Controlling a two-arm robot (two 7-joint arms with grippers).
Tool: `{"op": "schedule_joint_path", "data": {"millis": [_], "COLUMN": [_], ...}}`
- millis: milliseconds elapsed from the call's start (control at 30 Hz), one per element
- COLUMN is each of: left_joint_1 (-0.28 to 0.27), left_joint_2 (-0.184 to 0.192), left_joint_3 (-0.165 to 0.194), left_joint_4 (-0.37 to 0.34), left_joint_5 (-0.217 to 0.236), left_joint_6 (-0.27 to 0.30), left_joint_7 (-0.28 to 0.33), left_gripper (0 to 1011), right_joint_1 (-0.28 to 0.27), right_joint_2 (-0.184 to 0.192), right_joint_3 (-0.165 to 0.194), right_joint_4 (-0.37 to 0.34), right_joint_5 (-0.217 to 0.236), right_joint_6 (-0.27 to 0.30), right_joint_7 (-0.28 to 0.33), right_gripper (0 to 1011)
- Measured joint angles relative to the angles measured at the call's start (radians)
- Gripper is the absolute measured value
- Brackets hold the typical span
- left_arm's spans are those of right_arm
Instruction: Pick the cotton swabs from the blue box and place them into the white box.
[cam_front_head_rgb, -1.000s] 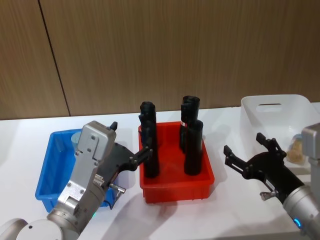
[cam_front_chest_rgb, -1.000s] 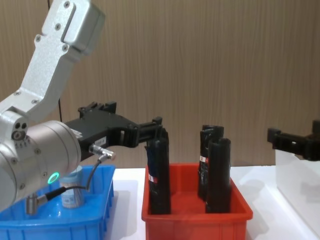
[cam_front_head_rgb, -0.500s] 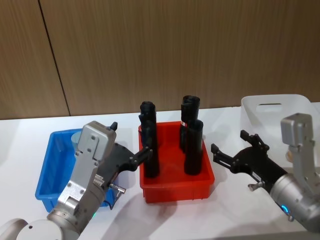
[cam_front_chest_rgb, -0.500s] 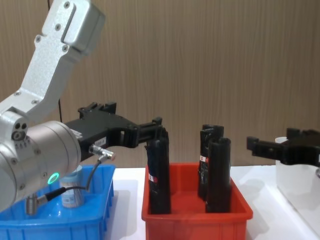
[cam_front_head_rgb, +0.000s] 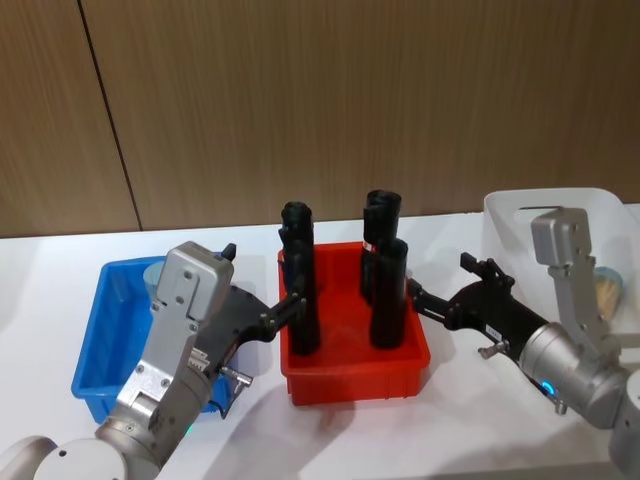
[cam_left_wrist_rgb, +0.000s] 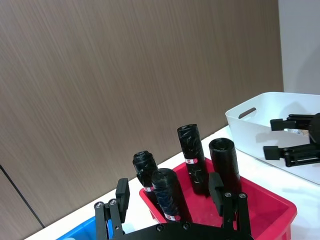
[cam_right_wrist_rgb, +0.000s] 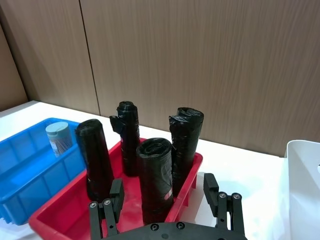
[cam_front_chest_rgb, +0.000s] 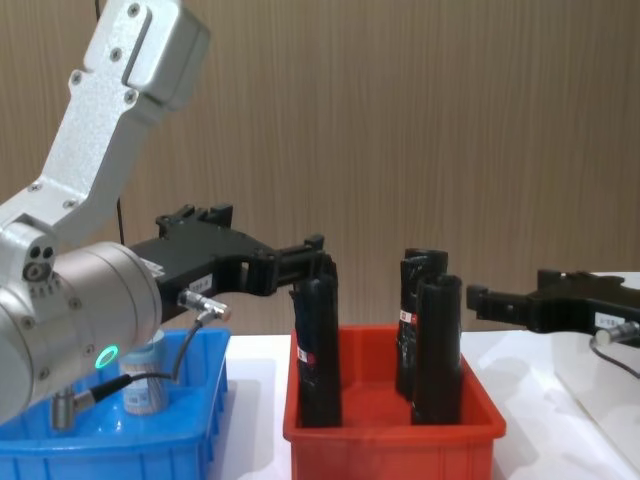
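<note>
On the table (cam_front_head_rgb: 60, 260) three containers stand in a row: the blue box (cam_front_head_rgb: 100, 330) at the left, a bin (cam_front_head_rgb: 350, 382) holding four upright rolls (cam_front_head_rgb: 388, 295) in the middle, the white box (cam_front_head_rgb: 520, 228) at the right. One jar of cotton swabs (cam_right_wrist_rgb: 58, 139) stands at the blue box's far end, another jar (cam_front_head_rgb: 603, 290) inside the white box

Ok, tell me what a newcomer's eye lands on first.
Four tall black rolls standing in the red plastic bin at centre grab attention first. Next, the two open black pincers flanking it: the left pincer by the bright blue plastic bin, the right pincer near the translucent white box.
</note>
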Motion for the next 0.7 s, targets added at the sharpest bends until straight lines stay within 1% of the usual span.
{"op": "schedule_joint_path", "data": {"millis": [200, 433, 667, 700], "left_joint_1": [0.0, 0.0, 0.0, 0.0], "left_joint_2": [0.0, 0.0, 0.0, 0.0], "left_joint_3": [0.0, 0.0, 0.0, 0.0], "left_joint_4": [0.0, 0.0, 0.0, 0.0], "left_joint_5": [0.0, 0.0, 0.0, 0.0], "left_joint_6": [0.0, 0.0, 0.0, 0.0], "left_joint_7": [0.0, 0.0, 0.0, 0.0], "left_gripper": [1000, 1000, 1000, 1000], "right_joint_1": [0.051, 0.092, 0.145, 0.145], "right_joint_2": [-0.015, -0.026, -0.043, -0.043], "right_joint_3": [0.002, 0.002, -0.001, -0.001], "right_joint_4": [0.076, 0.139, 0.223, 0.223], "right_joint_5": [0.0, 0.004, 0.006, 0.006], "right_joint_6": [-0.007, -0.013, -0.025, -0.025], "right_joint_7": [0.035, 0.074, 0.118, 0.118], "right_gripper": [1002, 1002, 1002, 1002]}}
